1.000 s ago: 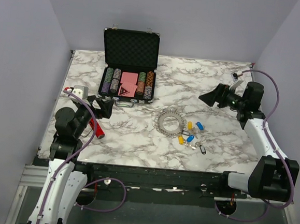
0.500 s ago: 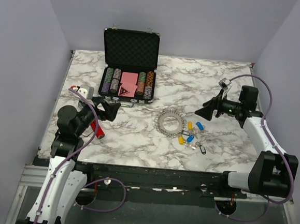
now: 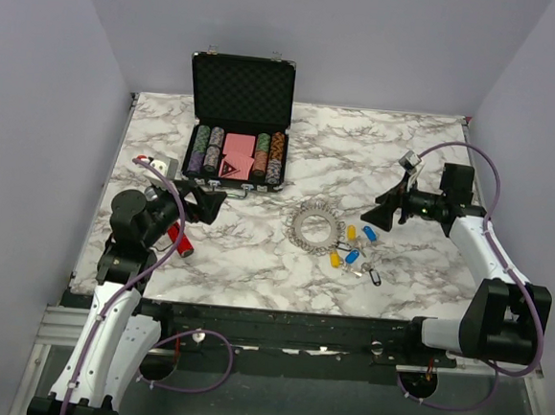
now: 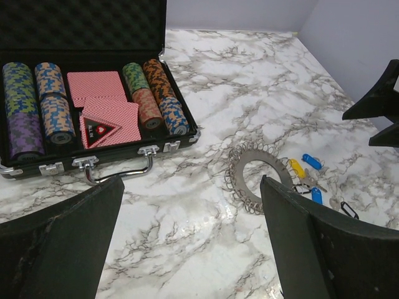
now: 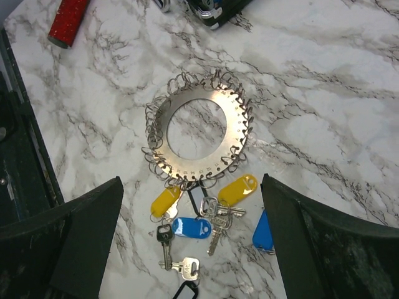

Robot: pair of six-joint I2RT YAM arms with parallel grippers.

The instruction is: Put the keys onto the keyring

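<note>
Silvery keyring (image 5: 198, 131), keys (image 5: 215, 213) just beside, marble table (image 3: 255, 254)

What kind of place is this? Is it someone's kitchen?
Probably a robot lab, not a kitchen: a left arm and right arm are mounted at the near edge of the marble-patterned table, plain walls box it in, and props like a poker chip case and keys lie on it.
</note>
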